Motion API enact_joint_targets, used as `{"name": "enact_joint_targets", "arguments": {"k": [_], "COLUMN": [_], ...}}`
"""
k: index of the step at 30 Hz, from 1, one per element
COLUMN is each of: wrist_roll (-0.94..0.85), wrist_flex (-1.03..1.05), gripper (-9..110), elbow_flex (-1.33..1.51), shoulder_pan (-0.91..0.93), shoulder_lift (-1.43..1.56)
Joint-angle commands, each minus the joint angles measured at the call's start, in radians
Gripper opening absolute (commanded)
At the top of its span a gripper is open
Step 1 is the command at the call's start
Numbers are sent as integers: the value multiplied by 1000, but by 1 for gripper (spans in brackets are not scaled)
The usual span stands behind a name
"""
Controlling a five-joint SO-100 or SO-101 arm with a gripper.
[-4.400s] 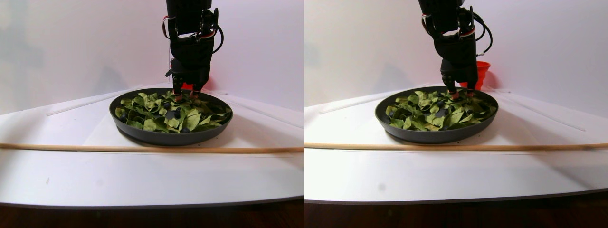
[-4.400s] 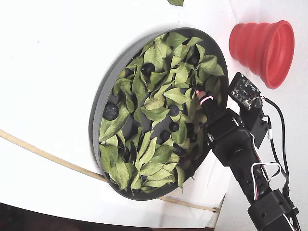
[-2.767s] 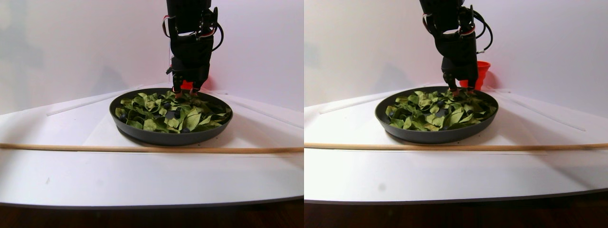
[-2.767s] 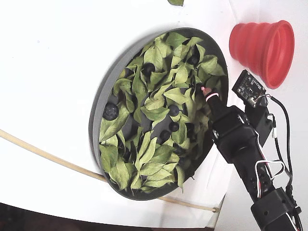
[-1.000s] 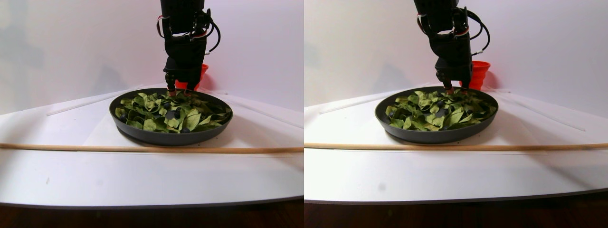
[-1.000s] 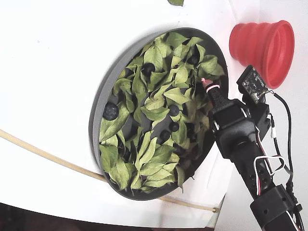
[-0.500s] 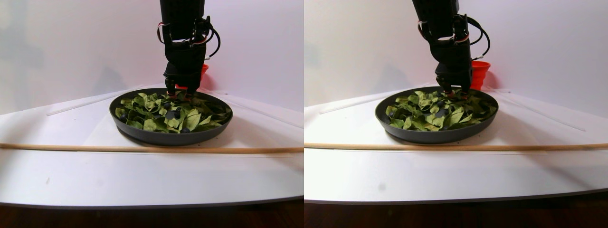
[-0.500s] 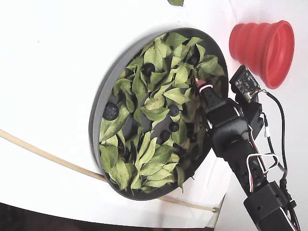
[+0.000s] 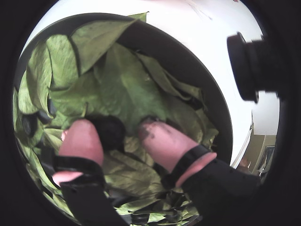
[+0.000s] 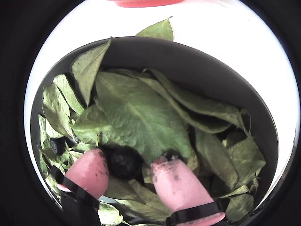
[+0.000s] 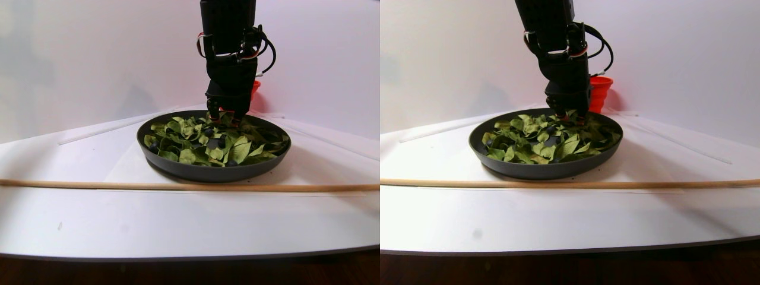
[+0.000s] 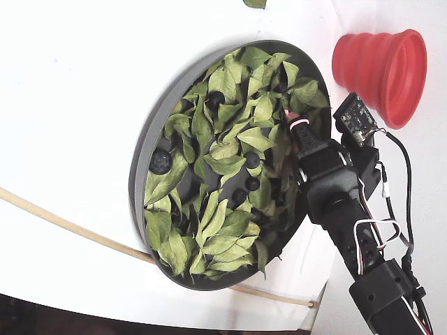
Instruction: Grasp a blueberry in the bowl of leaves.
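The dark grey bowl (image 12: 140,174) is full of green leaves (image 12: 230,164), and several dark blueberries lie among them (image 12: 160,161). My gripper (image 9: 115,129) reaches down into the bowl's edge nearest the red cup. Its two pink fingertips are apart. One blueberry (image 9: 109,132) sits between them on a large leaf (image 10: 136,117). It touches the left finger (image 10: 91,172) in both wrist views, and there is a gap to the right finger (image 10: 176,186). The same berry shows in the other wrist view (image 10: 123,161). The stereo pair shows the gripper (image 11: 224,117) low in the leaves.
A red ribbed cup (image 12: 380,66) stands just outside the bowl, close to the arm. A thin wooden stick (image 11: 178,186) lies across the white table in front of the bowl. One leaf (image 10: 160,30) lies outside the rim. Another blueberry (image 10: 55,146) lies left of the fingers.
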Motion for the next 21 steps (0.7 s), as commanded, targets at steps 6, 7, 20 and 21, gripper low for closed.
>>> {"name": "enact_joint_targets", "arguments": {"k": [6,7,20,21], "wrist_roll": [5,3,-14,-15], "wrist_flex": [-11,-11,-11,-11], "gripper": [15,15,10,10], "elbow_flex": [-28,-26,-26,-26], "shoulder_pan": [9,9,8,8], "shoulder_lift": [-6,-11,-34,-34]}}
